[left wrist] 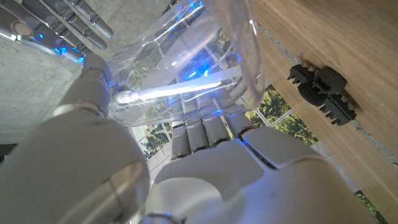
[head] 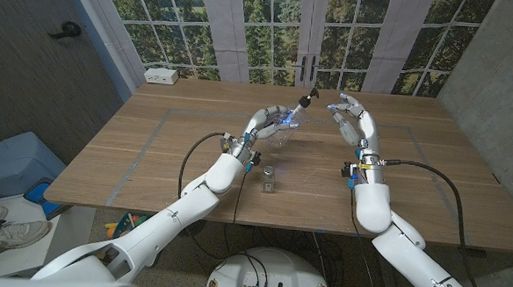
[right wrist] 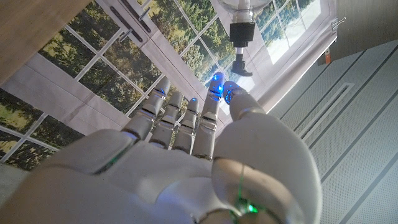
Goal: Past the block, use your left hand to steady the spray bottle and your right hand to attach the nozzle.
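My left hand [head: 262, 124] grips a clear plastic spray bottle [head: 281, 127] and holds it tilted above the table, past a small grey block [head: 269, 180]. A black nozzle [head: 307, 99] sits at the bottle's neck and points toward my right hand [head: 353, 119]. That hand hovers a short way from the nozzle with its fingers spread and nothing in it. In the left wrist view the clear bottle [left wrist: 186, 68] lies across my left hand [left wrist: 211, 143]. In the right wrist view the black nozzle [right wrist: 240, 46] hangs from the bottle's neck, just beyond the fingertips [right wrist: 217, 84] of my right hand [right wrist: 186, 149].
A wooden table [head: 151, 147] with faint tape lines carries the work. A white box [head: 161, 75] sits at its far left corner. A small black toothed object [left wrist: 323, 93] lies on the wood in the left wrist view. Windows stand behind the table.
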Motion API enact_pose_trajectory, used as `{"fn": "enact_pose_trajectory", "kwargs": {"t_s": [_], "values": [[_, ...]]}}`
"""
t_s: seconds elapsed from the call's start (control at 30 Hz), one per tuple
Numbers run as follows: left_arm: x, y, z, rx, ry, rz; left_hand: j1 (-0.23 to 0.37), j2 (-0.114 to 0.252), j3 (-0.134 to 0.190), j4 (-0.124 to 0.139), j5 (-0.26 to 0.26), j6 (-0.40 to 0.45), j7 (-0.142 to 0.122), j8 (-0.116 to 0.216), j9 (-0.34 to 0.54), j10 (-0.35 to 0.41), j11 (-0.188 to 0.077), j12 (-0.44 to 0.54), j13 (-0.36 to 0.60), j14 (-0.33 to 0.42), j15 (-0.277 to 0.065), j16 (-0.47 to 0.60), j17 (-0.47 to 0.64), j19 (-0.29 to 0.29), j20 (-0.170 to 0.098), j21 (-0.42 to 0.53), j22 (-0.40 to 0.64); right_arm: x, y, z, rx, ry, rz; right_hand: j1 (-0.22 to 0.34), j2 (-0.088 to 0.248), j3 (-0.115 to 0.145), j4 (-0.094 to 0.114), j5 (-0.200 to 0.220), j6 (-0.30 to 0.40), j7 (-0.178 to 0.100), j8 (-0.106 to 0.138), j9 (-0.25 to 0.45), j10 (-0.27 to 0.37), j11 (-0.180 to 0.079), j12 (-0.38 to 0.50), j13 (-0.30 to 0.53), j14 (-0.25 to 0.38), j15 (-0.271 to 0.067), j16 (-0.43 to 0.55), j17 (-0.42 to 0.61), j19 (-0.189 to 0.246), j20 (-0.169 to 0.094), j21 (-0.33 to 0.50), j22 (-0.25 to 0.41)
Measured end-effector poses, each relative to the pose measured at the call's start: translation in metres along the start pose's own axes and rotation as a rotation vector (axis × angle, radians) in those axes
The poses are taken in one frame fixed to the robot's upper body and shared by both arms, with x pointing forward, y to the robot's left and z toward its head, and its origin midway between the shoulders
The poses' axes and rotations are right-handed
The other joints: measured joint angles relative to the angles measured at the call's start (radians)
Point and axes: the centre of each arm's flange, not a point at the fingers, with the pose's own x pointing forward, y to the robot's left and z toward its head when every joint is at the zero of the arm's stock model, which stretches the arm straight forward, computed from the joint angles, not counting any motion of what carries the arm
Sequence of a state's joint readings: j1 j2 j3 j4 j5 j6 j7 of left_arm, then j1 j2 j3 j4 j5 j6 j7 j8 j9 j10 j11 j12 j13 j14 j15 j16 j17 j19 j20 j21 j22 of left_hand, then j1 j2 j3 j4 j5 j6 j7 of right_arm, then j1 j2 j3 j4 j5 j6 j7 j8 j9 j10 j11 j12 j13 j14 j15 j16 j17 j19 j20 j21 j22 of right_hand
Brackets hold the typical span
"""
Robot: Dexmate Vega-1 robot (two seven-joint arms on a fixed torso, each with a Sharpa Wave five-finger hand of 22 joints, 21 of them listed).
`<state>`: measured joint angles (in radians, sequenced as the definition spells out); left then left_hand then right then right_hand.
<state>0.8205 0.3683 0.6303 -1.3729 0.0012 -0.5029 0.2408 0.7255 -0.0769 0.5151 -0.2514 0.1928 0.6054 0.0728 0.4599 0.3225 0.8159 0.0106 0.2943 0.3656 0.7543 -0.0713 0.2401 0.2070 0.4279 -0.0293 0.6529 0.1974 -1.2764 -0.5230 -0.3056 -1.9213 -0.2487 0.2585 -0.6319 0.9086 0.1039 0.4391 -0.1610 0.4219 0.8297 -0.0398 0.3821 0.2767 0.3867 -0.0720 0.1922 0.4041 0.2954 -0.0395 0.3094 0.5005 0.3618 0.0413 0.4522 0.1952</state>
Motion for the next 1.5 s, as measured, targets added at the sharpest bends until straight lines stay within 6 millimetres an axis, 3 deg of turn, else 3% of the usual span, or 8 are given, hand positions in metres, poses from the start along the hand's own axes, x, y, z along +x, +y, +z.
{"fn": "enact_pose_trajectory", "kwargs": {"t_s": [0.27,0.5,0.7,0.9,1.07,1.2,1.43,1.5], "values": [[-0.001,0.0,0.001,0.028,0.003,-0.015,0.0,0.0,0.003,-0.003,-0.001,0.0,0.0,0.0,0.001,0.0,0.0,0.002,0.004,0.0,0.0,0.0,0.005,0.0,-0.01,0.006,0.0,0.005,-0.001,0.009,-0.073,-0.009,0.057,-0.023,-0.005,-0.004,0.004,0.0,-0.018,-0.007,-0.009,0.0,-0.007,-0.007,0.0,-0.004,-0.009,0.002,0.0,0.008,0.0,0.0,0.0,0.0],[-0.001,0.0,0.001,0.046,0.008,-0.025,0.0,0.0,0.003,-0.003,-0.004,-0.002,-0.002,0.0,0.001,0.0,0.0,0.002,0.009,0.0,0.0,0.0,0.005,0.0,-0.01,0.006,0.0,0.007,0.0,0.015,-0.111,-0.022,0.089,-0.023,-0.005,-0.012,-0.005,0.0,-0.013,-0.011,-0.009,0.0,-0.007,-0.007,0.0,-0.006,-0.017,0.0,0.0,0.016,0.0,0.0,0.0,0.0],[-0.001,0.0,0.002,0.059,0.012,-0.034,0.0,0.0,0.003,-0.003,-0.005,-0.004,-0.004,0.006,0.001,0.0,0.0,0.002,0.011,0.0,0.0,0.0,0.005,0.0,-0.01,0.009,0.0,0.008,0.001,0.02,-0.13,-0.038,0.107,-0.013,-0.014,0.001,-0.018,0.0,-0.007,-0.009,-0.009,0.0,-0.007,-0.007,0.004,-0.01,-0.017,0.0,0.0,0.015,0.0,0.0,0.0,-0.003],[-0.002,-0.001,0.003,0.072,0.015,-0.044,0.0,0.0,0.003,-0.003,-0.007,-0.004,-0.004,0.006,0.0,-0.004,-0.004,0.002,0.013,0.003,-0.002,-0.001,0.005,0.0,-0.01,0.013,0.0,0.01,0.002,0.024,-0.14,-0.054,0.127,-0.002,-0.003,0.006,-0.023,0.004,-0.003,-0.014,-0.009,0.001,-0.008,-0.013,0.004,-0.011,-0.017,0.0,0.0,0.01,0.0,0.0,0.0,-0.005],[-0.003,-0.003,0.003,0.081,0.018,-0.051,0.0,0.0,0.002,-0.002,-0.004,-0.004,-0.004,0.006,0.0,-0.004,-0.004,0.0,0.017,0.006,-0.002,-0.004,0.005,0.0,-0.01,0.014,0.0,0.013,0.003,0.027,-0.145,-0.063,0.142,0.006,-0.01,0.015,-0.021,0.008,-0.022,-0.013,-0.013,0.005,-0.016,-0.019,0.004,-0.015,-0.017,0.0,-0.008,0.009,0.0,0.0,0.0,-0.005],[-0.003,-0.004,0.005,0.088,0.019,-0.058,0.0,0.0,0.002,-0.002,-0.004,-0.004,-0.004,0.006,0.0,-0.004,-0.004,-0.001,0.017,0.006,-0.002,-0.004,0.005,-0.006,-0.016,0.014,0.0,0.015,0.004,0.029,-0.151,-0.07,0.159,0.006,-0.011,0.015,-0.021,0.008,-0.03,-0.012,-0.016,0.006,-0.025,-0.01,0.004,-0.019,-0.026,-0.002,-0.014,0.009,-0.013,-0.001,0.0,-0.005],[-0.004,-0.005,0.006,0.096,0.021,-0.064,0.0,0.0,0.002,-0.002,-0.004,-0.004,-0.004,0.006,0.0,-0.007,-0.007,-0.002,0.018,0.006,-0.003,-0.004,0.005,-0.006,-0.016,0.014,0.0,0.018,0.005,0.032,-0.145,-0.088,0.182,-0.033,-0.049,-0.007,0.002,0.008,-0.017,0.001,-0.012,0.014,-0.021,-0.006,0.004,-0.024,-0.026,-0.002,-0.014,0.017,-0.019,0.005,0.0,-0.005],[-0.004,-0.005,0.007,0.097,0.021,-0.065,0.0,0.0,0.002,-0.002,-0.004,-0.004,-0.004,0.006,0.0,-0.007,-0.007,-0.004,0.021,0.006,-0.003,-0.004,0.005,-0.006,-0.016,0.014,0.0,0.019,0.005,0.032,-0.144,-0.09,0.19,-0.041,-0.04,-0.008,0.003,0.008,-0.021,0.004,-0.012,0.014,-0.028,0.001,0.004,-0.024,-0.026,-0.002,-0.014,0.018,-0.019,0.005,0.0,-0.005]]}}
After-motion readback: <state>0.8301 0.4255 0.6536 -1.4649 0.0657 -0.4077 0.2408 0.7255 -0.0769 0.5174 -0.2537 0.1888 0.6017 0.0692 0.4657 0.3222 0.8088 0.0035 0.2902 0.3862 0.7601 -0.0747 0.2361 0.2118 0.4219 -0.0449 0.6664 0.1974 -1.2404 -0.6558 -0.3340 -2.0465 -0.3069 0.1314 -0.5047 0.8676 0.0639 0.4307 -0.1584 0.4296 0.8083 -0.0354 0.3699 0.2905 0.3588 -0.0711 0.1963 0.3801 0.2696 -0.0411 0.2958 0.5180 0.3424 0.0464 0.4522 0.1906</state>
